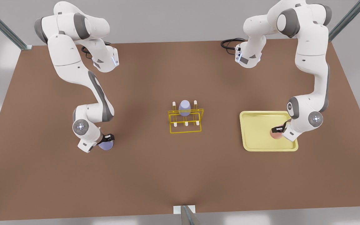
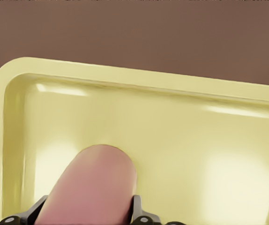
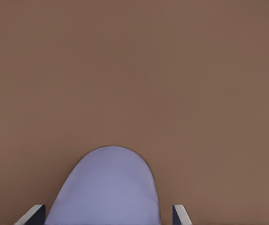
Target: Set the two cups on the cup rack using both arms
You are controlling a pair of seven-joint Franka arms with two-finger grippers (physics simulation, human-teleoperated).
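The salmon pink cup (image 1: pixel 276 133) (image 2: pixel 92 187) lies in the pale-yellow tray (image 1: pixel 255 125) at the front view's right. My left gripper (image 1: pixel 278 128) (image 2: pixel 90 213) is shut on it, a finger pressed to each side. At the front view's left, the lavender-blue cup (image 1: pixel 106 145) (image 3: pixel 106 187) rests on the brown table. My right gripper (image 1: pixel 107 139) (image 3: pixel 107 215) straddles it, open, with a gap beside one finger. The yellow wire cup rack (image 1: pixel 185 123) stands at the table's middle.
Another lavender cup (image 1: pixel 184 107) sits upside down on a back peg of the rack. Inside the tray (image 2: pixel 172 140) the floor around the pink cup is bare. A grey post (image 1: pixel 184 215) stands at the table's near edge.
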